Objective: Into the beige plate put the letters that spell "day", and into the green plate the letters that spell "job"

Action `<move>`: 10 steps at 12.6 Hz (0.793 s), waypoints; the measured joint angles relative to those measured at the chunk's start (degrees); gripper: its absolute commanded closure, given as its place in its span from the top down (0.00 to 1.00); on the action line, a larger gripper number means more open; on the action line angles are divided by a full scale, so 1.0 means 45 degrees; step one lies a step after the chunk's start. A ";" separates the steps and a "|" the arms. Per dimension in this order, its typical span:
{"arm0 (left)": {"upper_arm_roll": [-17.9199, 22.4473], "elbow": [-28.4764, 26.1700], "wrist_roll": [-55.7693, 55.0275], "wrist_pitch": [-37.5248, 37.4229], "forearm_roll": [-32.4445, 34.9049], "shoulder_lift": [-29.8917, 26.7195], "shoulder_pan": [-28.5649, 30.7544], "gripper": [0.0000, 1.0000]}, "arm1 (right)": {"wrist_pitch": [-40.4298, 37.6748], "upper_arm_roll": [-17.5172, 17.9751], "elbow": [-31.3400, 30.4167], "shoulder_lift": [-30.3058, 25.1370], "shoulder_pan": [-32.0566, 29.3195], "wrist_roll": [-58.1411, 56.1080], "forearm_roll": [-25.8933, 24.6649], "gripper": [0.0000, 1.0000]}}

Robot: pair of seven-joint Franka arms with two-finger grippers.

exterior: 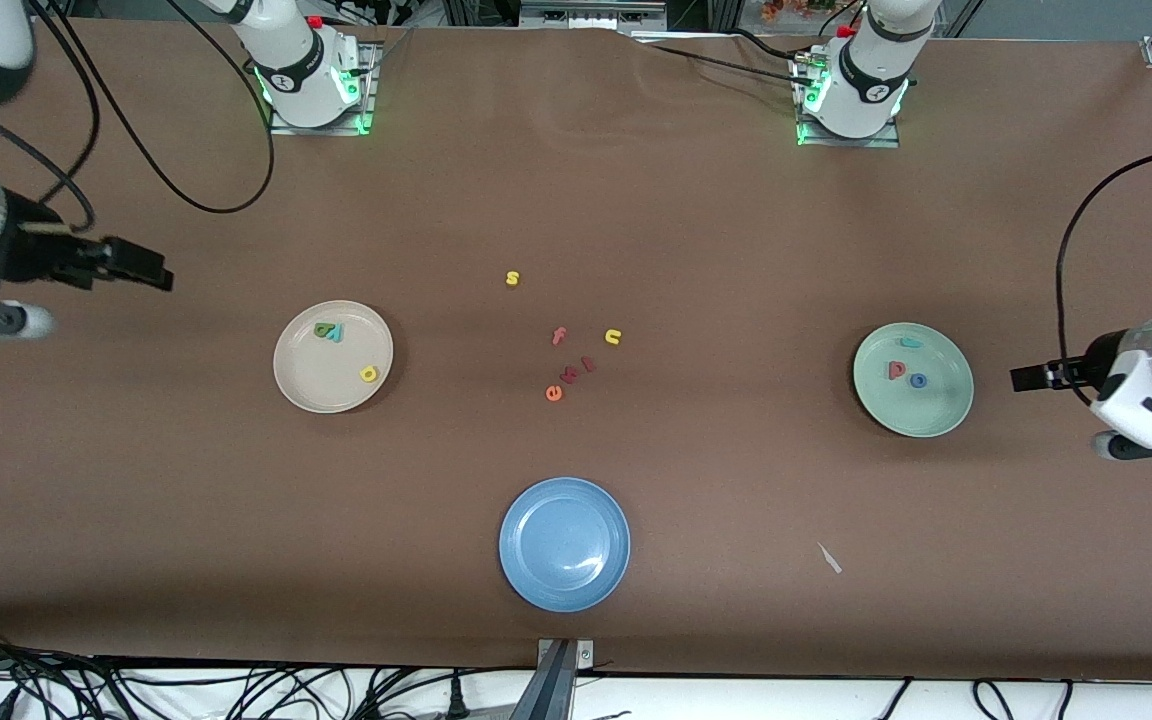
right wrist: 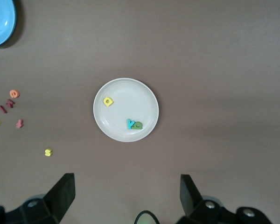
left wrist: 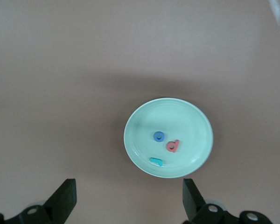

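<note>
The beige plate (exterior: 321,388) lies toward the right arm's end of the table. In it are a dark green letter (exterior: 322,329), a teal "y" (exterior: 336,334) touching it, and a yellow letter (exterior: 369,373) apart from them. The green plate (exterior: 939,410) lies toward the left arm's end and holds a teal "j" (exterior: 910,343), a pinkish-red letter (exterior: 897,370) and a blue "o" (exterior: 919,380). My left gripper (left wrist: 129,200) hangs open and empty, high over bare table beside the green plate (left wrist: 191,119). My right gripper (right wrist: 127,198) is open and empty too, high beside the beige plate (right wrist: 130,95).
An empty blue plate (exterior: 536,560) sits nearest the front camera, mid-table. Loose letters lie in the middle: a yellow "s" (exterior: 512,279), a pink "f" (exterior: 559,336), a yellow "u" (exterior: 613,337), an orange "e" (exterior: 554,393) and two small red pieces (exterior: 577,370). A white scrap (exterior: 829,558) lies between the blue plate and the green plate.
</note>
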 measured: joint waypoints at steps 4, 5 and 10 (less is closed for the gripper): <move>0.5145 0.1558 0.2051 -0.0160 -0.3053 -0.0777 -0.3714 0.99 | 0.0065 0.1141 -0.1281 -0.1080 -0.1074 -0.0007 -0.0474 1.00; 0.6606 0.1664 0.2748 0.0016 -0.4189 -0.1069 -0.4459 0.98 | 0.0135 0.1366 -0.1532 -0.1210 -0.1238 -0.0015 -0.0716 1.00; 1.0023 0.1080 0.4157 0.0943 -0.6875 -0.2786 -0.6205 0.95 | 0.0246 0.2088 -0.2007 -0.1447 -0.1326 -0.0009 -0.1154 1.00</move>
